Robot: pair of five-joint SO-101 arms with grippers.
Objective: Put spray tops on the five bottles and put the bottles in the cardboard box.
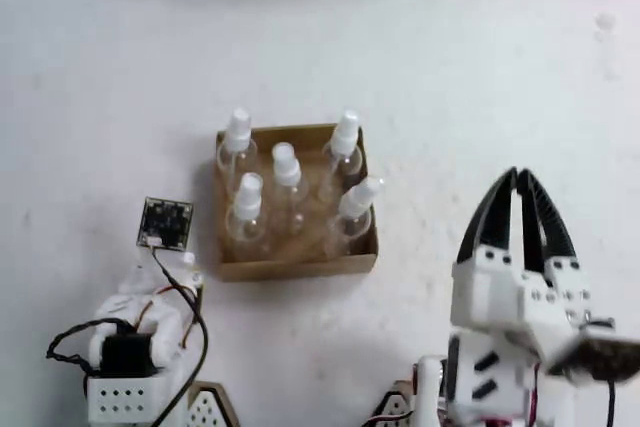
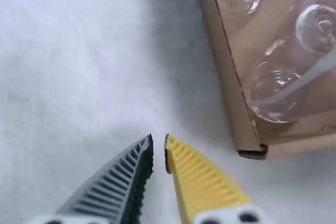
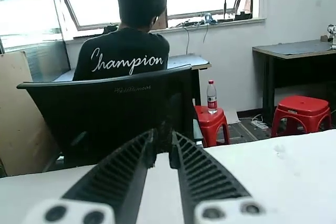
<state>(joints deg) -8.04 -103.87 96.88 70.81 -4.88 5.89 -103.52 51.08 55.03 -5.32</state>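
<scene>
– White surface point(image 1: 450, 77), wide and cloth-like. What sits on it?
– A cardboard box point(image 1: 300, 267), open at the top, near the middle and a little toward the near edge.
– And the arms?
– The right arm point(image 1: 510, 317) stands at the near edge, well apart from the box. Its right tool point(image 1: 520, 179) is black, lifted off the surface and pointing level out over it. The fingers are clenched, tips meeting, with nothing between them.
– The left one?
– The left arm point(image 1: 125, 352) is at the near edge on the other side of the box. The left tool point(image 2: 158, 149), one finger grey and one yellow, points down at the bare surface just beside a box corner, not touching it. It is clenched too, with a thin slit between the tips, and grasps nothing.
– Where are the bottles?
– All five bottles point(image 1: 288, 187) are inside the box, one at each corner and one in the middle. They are clear. The one at the near corner on the right arm's side leans; the others are about upright.
– Capped?
– White tops point(image 1: 346, 133), one on every bottle.
</scene>
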